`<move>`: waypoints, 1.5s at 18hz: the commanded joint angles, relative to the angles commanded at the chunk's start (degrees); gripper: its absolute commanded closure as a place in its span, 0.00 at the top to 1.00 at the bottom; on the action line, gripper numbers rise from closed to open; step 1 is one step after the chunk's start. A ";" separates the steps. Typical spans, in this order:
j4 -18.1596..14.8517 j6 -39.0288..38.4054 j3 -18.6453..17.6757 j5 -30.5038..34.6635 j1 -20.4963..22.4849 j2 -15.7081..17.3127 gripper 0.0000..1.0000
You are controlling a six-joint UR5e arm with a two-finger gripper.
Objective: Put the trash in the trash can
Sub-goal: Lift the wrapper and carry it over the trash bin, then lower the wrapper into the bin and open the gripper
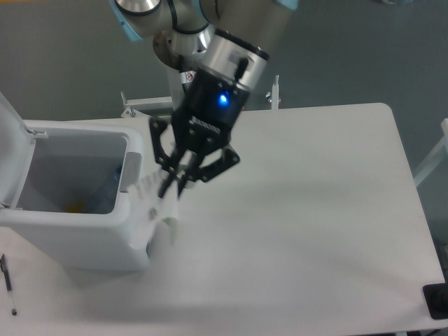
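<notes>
While the gripper [175,183] pinches the clear plastic wrapper by its edge, its flimsy, light body hangs below the jaws, beside the bin [105,241].

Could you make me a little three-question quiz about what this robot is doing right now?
1. True or false: the end effector is shut on a clear plastic wrapper.
2. Where does the wrapper hang? A) deep inside the trash can B) just outside the trash can's right rim C) flat on the table
3. Fill in: the trash can's lid is ____.

Key: 1 true. 2 B: the wrapper hangs beside the grey panel, not yet over the opening. 3 open, flipped up on the left side.
</notes>
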 joint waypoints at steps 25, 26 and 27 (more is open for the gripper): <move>2.20 1.23 -5.28 0.62 -4.22 2.99 0.53; 2.20 1.23 -5.28 0.70 -4.31 2.64 0.53; 2.29 1.23 -5.28 0.88 -4.22 2.38 0.53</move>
